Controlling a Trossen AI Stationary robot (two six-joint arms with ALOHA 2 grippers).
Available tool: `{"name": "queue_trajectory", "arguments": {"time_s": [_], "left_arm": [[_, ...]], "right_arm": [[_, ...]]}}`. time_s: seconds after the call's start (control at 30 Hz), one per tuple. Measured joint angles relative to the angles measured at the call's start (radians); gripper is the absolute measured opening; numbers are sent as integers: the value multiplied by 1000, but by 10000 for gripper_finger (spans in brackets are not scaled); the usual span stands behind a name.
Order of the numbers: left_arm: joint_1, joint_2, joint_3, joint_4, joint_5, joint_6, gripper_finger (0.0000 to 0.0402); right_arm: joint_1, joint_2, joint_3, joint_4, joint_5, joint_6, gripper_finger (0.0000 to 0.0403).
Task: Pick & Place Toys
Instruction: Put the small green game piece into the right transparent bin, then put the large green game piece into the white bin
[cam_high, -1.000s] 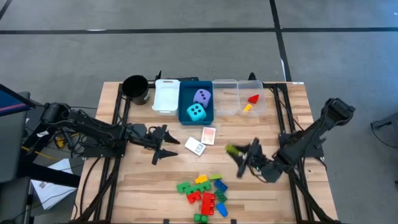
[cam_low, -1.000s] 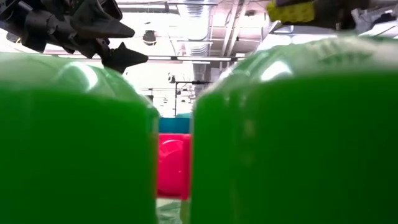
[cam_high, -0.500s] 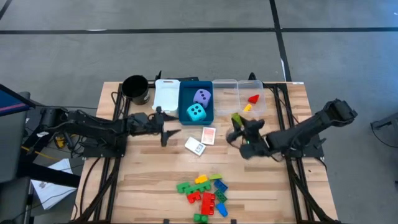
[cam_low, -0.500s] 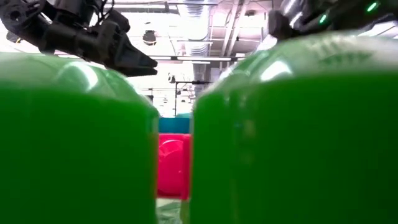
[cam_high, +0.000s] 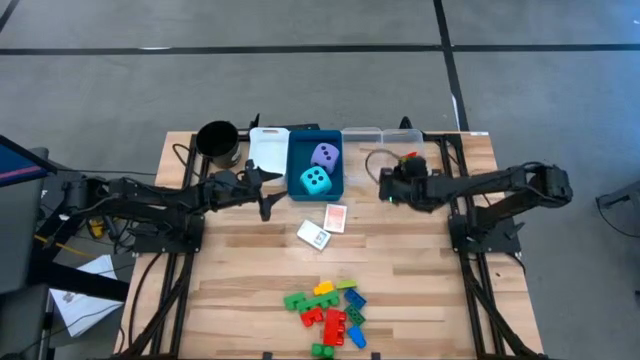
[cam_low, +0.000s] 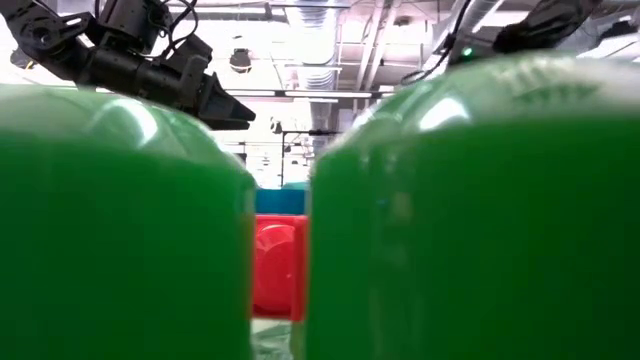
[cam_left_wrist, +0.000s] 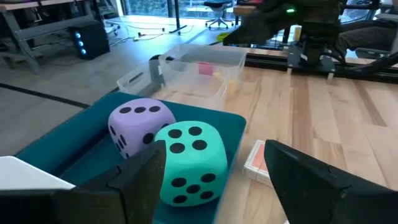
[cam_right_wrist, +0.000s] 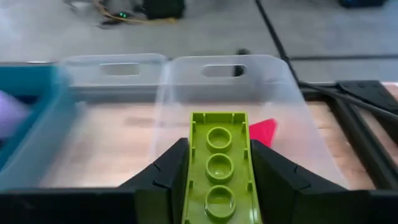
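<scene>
My right gripper (cam_right_wrist: 217, 180) is shut tight on a lime green brick (cam_right_wrist: 217, 168). My right arm reaches in from the right side of the table, long and low, and the gripper (cam_high: 392, 183) hangs at the clear tray (cam_right_wrist: 273, 81) at the back. The brick is long and thin, with three hollow rings in a row in its open underside. It sticks out between my two dark fingers (cam_right_wrist: 168, 177) and points into the tray. A red piece (cam_right_wrist: 262, 132) lies inside that tray, just past the brick's tip.

My left gripper (cam_left_wrist: 214, 174) is partly open and holds nothing. My left arm stretches in from the left side, and the gripper (cam_high: 262, 192) sits next to the blue tray (cam_high: 300, 150). In that tray are two soft dice. The cyan die (cam_left_wrist: 189, 162) is the closer one, with dark dots on it. The lavender die (cam_left_wrist: 138, 127) touches it, a bit farther back.

Two small card packs (cam_high: 324, 227) lie on the wood near the blue tray. A pile of small bricks (cam_high: 328, 308), red, green, yellow and blue, sits near the front edge. Next to the blue tray is a white tray (cam_high: 268, 150), and a black cup (cam_high: 217, 142) stands beside that one.
</scene>
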Motion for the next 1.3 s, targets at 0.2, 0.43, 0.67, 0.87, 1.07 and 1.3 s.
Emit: {"name": "queue_trajectory", "arguments": {"time_s": [0.2,0.43,0.67,0.87,1.07,1.3], "left_arm": [[0,0,0,31,0,0,266],[0,0,0,39,1,0,266],[0,0,0,45,-94,0,266],[-8,0,0,44,-104,-80,266],[-43,0,0,39,154,-245,266],[-226,0,0,40,558,-272,266]], "right_arm": [[-154,0,0,110,-74,-137,219],[-157,0,0,252,-114,-328,342],[4,0,0,430,28,-511,367],[178,0,0,704,-9,-794,359],[393,0,25,841,-40,-946,346],[616,63,178,819,-42,-1063,334]]}}
